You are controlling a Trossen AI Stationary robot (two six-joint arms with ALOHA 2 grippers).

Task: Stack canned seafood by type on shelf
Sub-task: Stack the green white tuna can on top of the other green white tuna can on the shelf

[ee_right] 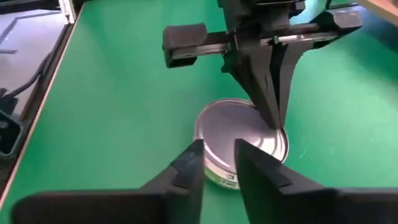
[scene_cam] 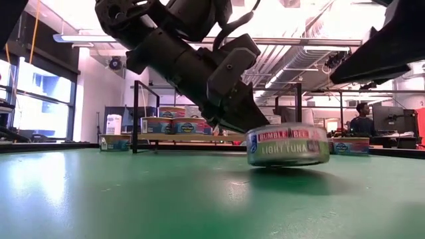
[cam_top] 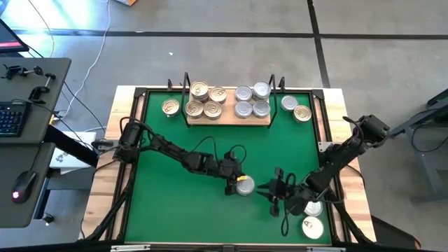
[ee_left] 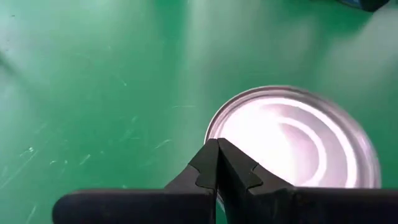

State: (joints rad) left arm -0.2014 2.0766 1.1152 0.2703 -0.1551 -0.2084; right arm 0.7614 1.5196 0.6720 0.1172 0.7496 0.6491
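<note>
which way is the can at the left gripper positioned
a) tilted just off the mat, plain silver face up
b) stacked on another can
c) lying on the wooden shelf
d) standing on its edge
a: the tuna can is tilted just off the green mat with a plain silver face up and its label around the side, and the left gripper, fingers closed, holds its rim; no can is under it, and the shelf is far off.

Counts from the high view: gold-lid tins [cam_top: 199,89]: 6, four on the shelf [cam_top: 227,120], one either side of it. Silver-lid tins [cam_top: 243,93]: 8, four on shelf, one beside it, one mid-mat, two near right edge. Arms: 2.
</note>
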